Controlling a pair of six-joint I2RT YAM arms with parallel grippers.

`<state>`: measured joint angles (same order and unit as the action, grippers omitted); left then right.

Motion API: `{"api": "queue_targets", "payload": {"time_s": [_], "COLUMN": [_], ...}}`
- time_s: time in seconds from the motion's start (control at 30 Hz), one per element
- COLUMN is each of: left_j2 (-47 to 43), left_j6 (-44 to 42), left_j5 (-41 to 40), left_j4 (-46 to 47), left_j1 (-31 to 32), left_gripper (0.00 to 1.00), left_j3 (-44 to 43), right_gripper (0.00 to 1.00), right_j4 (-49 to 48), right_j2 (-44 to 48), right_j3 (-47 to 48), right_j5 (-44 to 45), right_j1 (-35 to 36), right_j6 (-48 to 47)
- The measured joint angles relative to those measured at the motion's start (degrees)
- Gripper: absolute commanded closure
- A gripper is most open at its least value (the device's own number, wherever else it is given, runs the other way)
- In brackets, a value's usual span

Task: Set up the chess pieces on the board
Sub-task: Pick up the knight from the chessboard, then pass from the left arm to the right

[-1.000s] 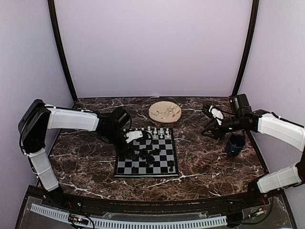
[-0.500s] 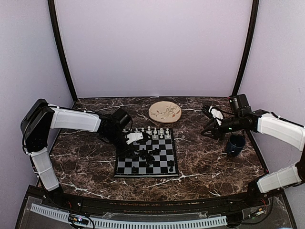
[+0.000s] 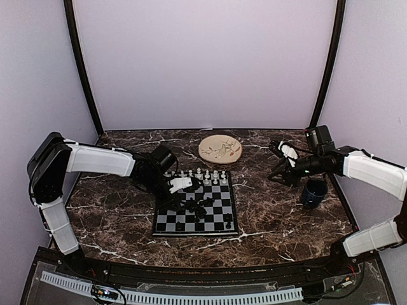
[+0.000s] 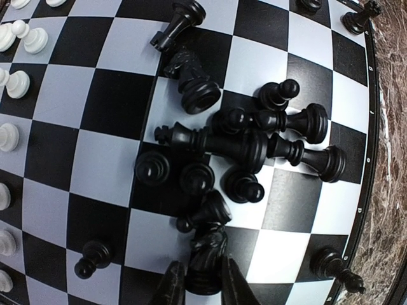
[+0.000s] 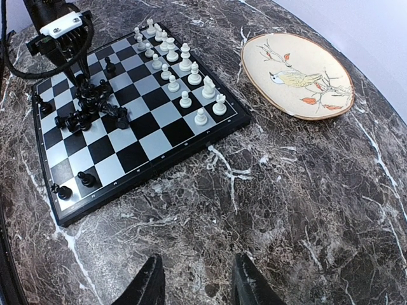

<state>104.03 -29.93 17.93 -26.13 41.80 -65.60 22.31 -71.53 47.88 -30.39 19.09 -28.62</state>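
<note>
The board (image 3: 196,234) lies mid-table, also visible in the wrist views (image 4: 57,152) (image 5: 165,136). White chess pieces (image 3: 203,175) (image 5: 181,63) stand in its two far rows. Black pieces (image 4: 241,143) lie toppled in a heap (image 3: 197,206) at mid-board. My left gripper (image 4: 202,279) (image 3: 189,200) reaches down at the heap's edge, shut on a black knight (image 4: 208,254) that lies on the board, a finger against each side. The right gripper (image 5: 198,276) (image 3: 275,162) hangs open over bare marble to the right of the board, holding nothing.
A round beige plate with a bird picture (image 3: 220,149) (image 5: 297,76) sits behind the board. A dark blue mug (image 3: 313,192) stands under the right arm. A few black pieces (image 5: 63,190) stand near the board's front corners. Purple walls enclose the table.
The left gripper's jaws have closed in on the black knight, its arm barely shifting over the heap. The right arm has not moved.
</note>
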Motion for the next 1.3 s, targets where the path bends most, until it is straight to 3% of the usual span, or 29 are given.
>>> {"api": "queue_targets", "payload": {"time_s": [0.3,0.47,0.57,0.77,0.93,1.3], "left_j2": [-12.8,-22.8,-27.3,-28.3,-28.0,-25.8], "left_j6": [3.3,10.0,16.7,24.4,26.4,26.8], "left_j5": [1.6,4.8,6.2,0.5,-5.6,-10.1], "left_j4": [0.8,12.6,25.7,42.7,50.9,55.0], "left_j1": [0.0,0.1,0.5,4.4,7.6,8.7], "left_gripper": [0.86,0.86,0.85,0.85,0.85,0.85], "left_j3": [1.4,7.7,15.1,21.9,22.8,22.6], "right_gripper": [0.64,0.62,0.61,0.59,0.57,0.58], "right_j4": [1.8,5.2,6.5,8.9,9.7,5.7], "right_j2": [-3.0,-11.3,-16.6,-27.7,-34.1,-36.3], "right_j3": [5.9,21.9,31.0,43.7,46.2,46.1], "right_j5": [-1.3,-7.0,-10.5,-17.0,-21.5,-30.2], "right_j1": [0.0,0.7,2.3,9.2,14.3,18.4], "right_j6": [5.7,12.1,16.6,23.7,28.9,39.4]}}
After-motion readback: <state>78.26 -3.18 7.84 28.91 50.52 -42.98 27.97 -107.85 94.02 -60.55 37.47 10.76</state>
